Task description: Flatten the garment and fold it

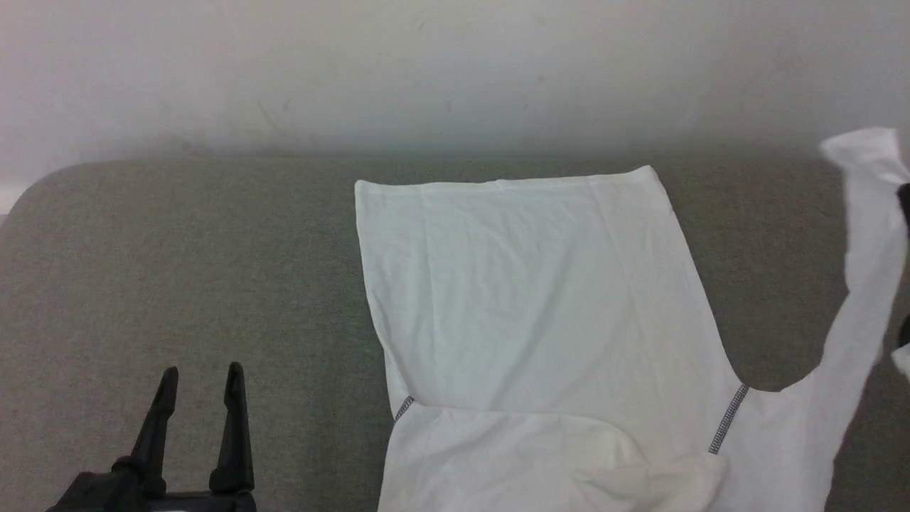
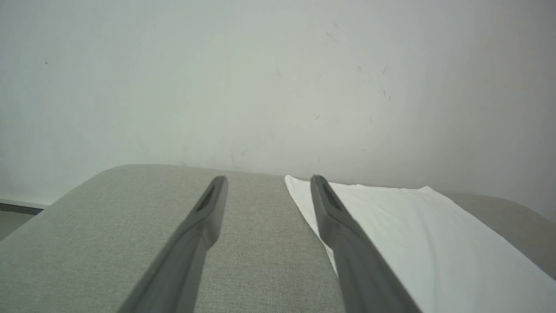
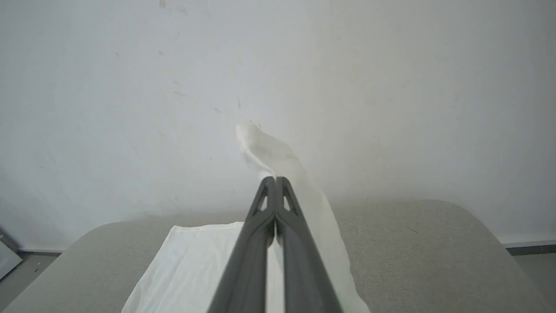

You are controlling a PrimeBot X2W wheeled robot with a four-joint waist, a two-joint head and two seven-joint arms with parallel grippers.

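The garment (image 1: 540, 306), a white thin top with dark grey stitching, lies spread on the grey padded surface (image 1: 178, 270), hem towards the wall. Its right sleeve (image 1: 864, 284) is lifted off the surface at the right edge of the head view. In the right wrist view my right gripper (image 3: 275, 179) is shut on that sleeve (image 3: 278, 156), whose end sticks up past the fingertips. My left gripper (image 1: 202, 377) stands open at the lower left over bare surface, left of the garment; in the left wrist view my left gripper (image 2: 268, 179) has the garment's edge (image 2: 412, 234) beside its right finger.
A pale wall (image 1: 455, 64) runs close behind the far edge of the grey surface. The surface has rounded corners at the far left (image 1: 43, 185) and bare room to the left of the garment. A strip of floor (image 3: 530, 256) shows past the right edge.
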